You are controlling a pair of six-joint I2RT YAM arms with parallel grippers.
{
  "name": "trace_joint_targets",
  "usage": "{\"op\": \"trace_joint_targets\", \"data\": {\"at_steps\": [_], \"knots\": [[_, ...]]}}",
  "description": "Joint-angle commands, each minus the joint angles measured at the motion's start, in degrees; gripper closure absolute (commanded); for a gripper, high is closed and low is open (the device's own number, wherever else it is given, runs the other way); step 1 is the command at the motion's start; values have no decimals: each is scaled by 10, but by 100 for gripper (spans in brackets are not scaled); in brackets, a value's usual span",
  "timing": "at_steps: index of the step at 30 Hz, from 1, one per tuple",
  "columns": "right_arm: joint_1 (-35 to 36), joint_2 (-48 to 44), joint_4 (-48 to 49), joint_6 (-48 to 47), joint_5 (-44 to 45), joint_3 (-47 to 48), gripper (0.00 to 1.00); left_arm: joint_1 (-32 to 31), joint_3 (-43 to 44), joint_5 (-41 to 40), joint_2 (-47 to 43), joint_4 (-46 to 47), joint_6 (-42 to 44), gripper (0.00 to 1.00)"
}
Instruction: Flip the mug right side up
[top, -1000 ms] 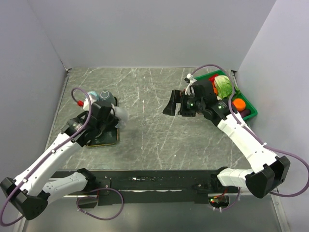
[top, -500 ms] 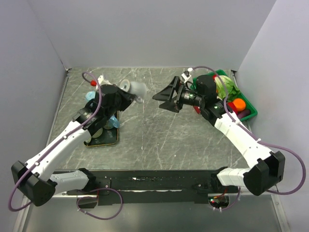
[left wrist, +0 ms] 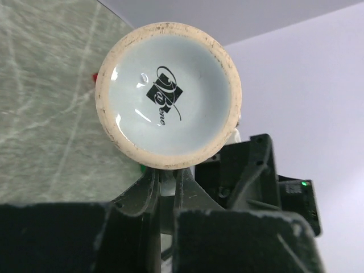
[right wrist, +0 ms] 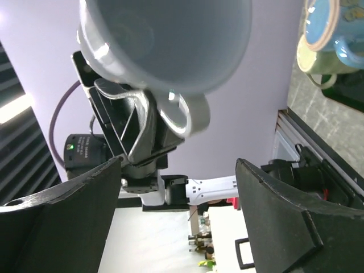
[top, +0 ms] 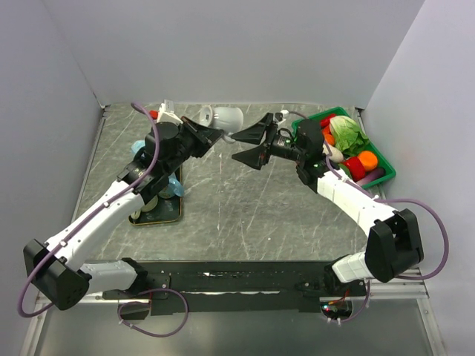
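Note:
The pale grey mug [top: 227,117] hangs in the air on its side, above the back middle of the table. My left gripper [top: 208,133] is shut on its handle. The left wrist view shows the mug's unglazed base ring and printed logo [left wrist: 168,101] above my shut fingers [left wrist: 149,190]. My right gripper [top: 249,145] is open just right of the mug and faces it without touching. In the right wrist view the mug's body [right wrist: 170,40] and handle [right wrist: 187,116] sit above and between my wide-open fingers [right wrist: 62,222].
A dark tray [top: 165,216] at the left holds blue and pale mugs [top: 170,186], which also show in the right wrist view [right wrist: 333,34]. A green bin [top: 384,158] of vegetables stands at the right back. Grey walls enclose the table.
My left arm has lifted the mug from the tray up and toward the back middle. My right arm has swung left toward it, jaws open.

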Motion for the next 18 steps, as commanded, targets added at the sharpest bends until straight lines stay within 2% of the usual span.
{"op": "trace_joint_targets", "data": {"at_steps": [1, 7, 18], "knots": [[-10, -10, 44, -4, -1, 25, 21, 5, 10, 52, -11, 133, -58, 99], [-21, 3, 73, 11, -9, 25, 37, 8, 3, 77, -12, 146, -78, 99], [-29, 10, 62, -30, 11, 62, 41, 9, -30, 104, -12, 184, -138, 99]]}}
